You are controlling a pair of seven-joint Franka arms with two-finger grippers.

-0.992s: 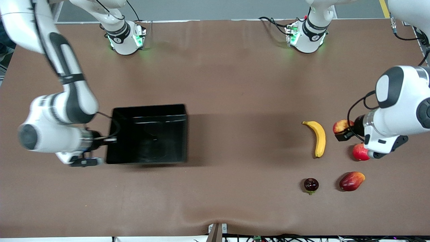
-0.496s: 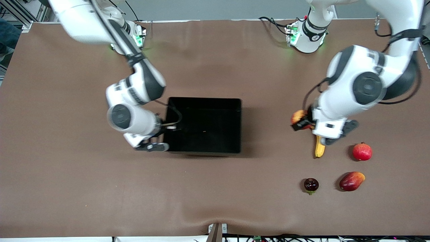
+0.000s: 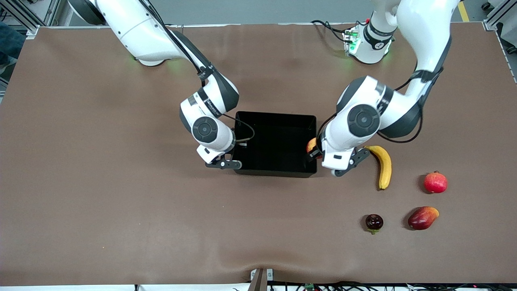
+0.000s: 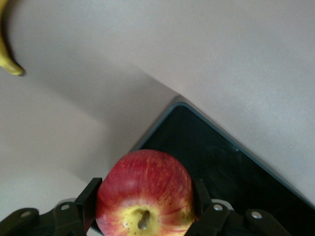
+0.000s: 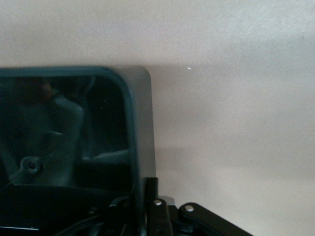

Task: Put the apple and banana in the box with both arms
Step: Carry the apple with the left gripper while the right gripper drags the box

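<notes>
The black box (image 3: 274, 121) sits mid-table. My right gripper (image 3: 235, 150) is shut on its wall at the right arm's end; in the right wrist view the box's rim (image 5: 129, 108) runs between the fingers of the right gripper (image 5: 142, 196). My left gripper (image 3: 313, 152) is shut on the apple (image 3: 310, 144), which hangs over the box's wall at the left arm's end. The left wrist view shows the apple (image 4: 145, 182), red and yellow, squeezed in the left gripper (image 4: 145, 195) above a corner of the box (image 4: 206, 147). The banana (image 3: 384, 166) lies on the table beside the left arm's wrist.
Toward the left arm's end lie a red pomegranate (image 3: 435, 182), a red mango (image 3: 422, 218) and a small dark fruit (image 3: 374, 222), all nearer the front camera than the box. The banana's tip (image 4: 7, 59) shows in the left wrist view.
The right gripper has carried the box from the right arm's end to mid-table. The left gripper has carried the apple from beside the banana to over the box's wall.
</notes>
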